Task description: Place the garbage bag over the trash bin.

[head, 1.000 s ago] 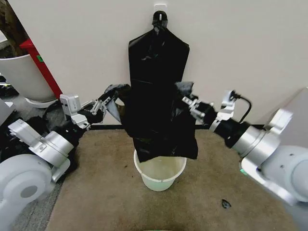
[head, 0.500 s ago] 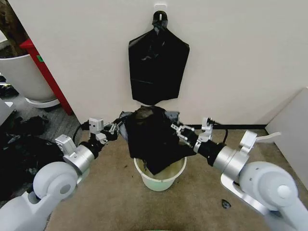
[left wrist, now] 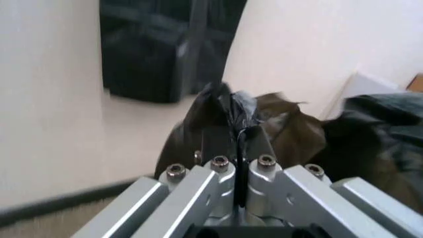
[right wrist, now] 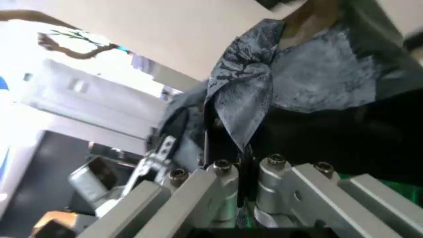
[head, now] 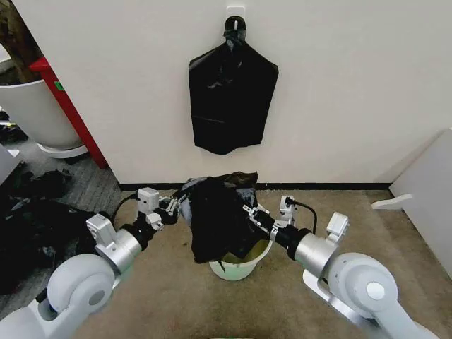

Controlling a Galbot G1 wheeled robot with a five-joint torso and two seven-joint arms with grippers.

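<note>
The garbage bag [head: 217,215] is glossy black film, stretched and bunched between my two grippers just above the floor. Its lower part droops into and over the near rim of the cream-white trash bin [head: 239,269], hiding most of the opening. My left gripper [head: 174,205] is shut on the bag's left edge, and its fingertips [left wrist: 233,144] pinch crinkled film [left wrist: 225,106]. To the right, my right gripper [head: 251,215] is shut on the bag's other edge. Its wrist view shows a grey-lit fold of the bag [right wrist: 248,89] rising from between closed fingers [right wrist: 228,148].
A flat black bag [head: 232,99] hangs from a wall hook behind the bin. A large white tub [head: 28,106] and a red post [head: 67,99] stand at the far left, with dark clutter [head: 32,208] on the floor there. A white panel [head: 431,205] stands at right.
Both arms have come down and drawn closer together, carrying the garbage bag from in front of the hanging bag to just over the bin. The hanging bag now shows in full.
</note>
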